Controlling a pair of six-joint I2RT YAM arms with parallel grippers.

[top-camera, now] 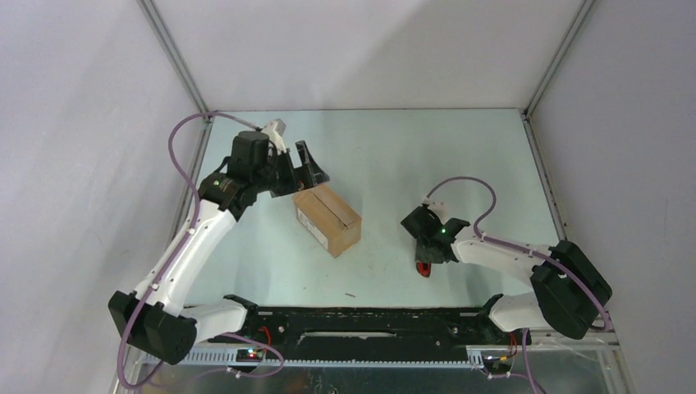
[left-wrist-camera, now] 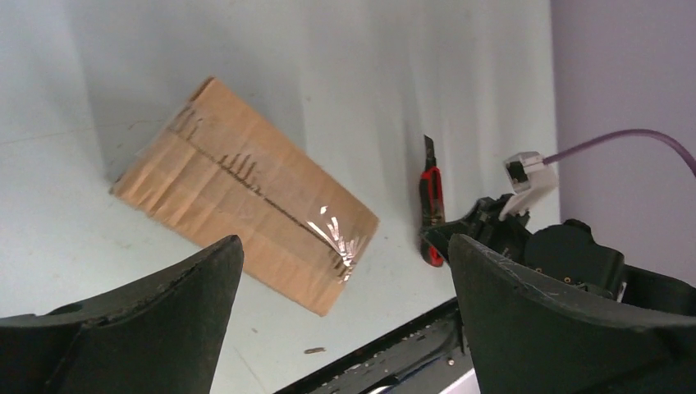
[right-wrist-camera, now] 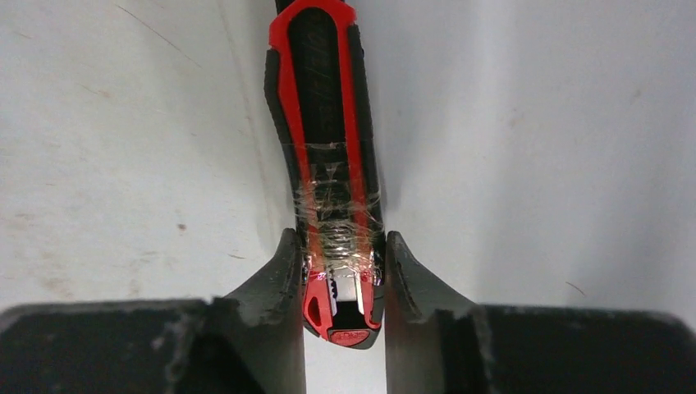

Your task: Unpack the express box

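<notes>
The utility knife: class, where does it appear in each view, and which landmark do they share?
Top external: utility knife right of centre, under the right gripper.
Left wrist: right of centre, right of the express box.
Right wrist: centre, clamped between the fingers.
Shared landmark: the right gripper.

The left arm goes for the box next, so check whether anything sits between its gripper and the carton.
Nothing visible does. The open left gripper hovers by the express box's far end, and only table shows between them. The utility knife lies off to the side, clamped in the right gripper.
</notes>
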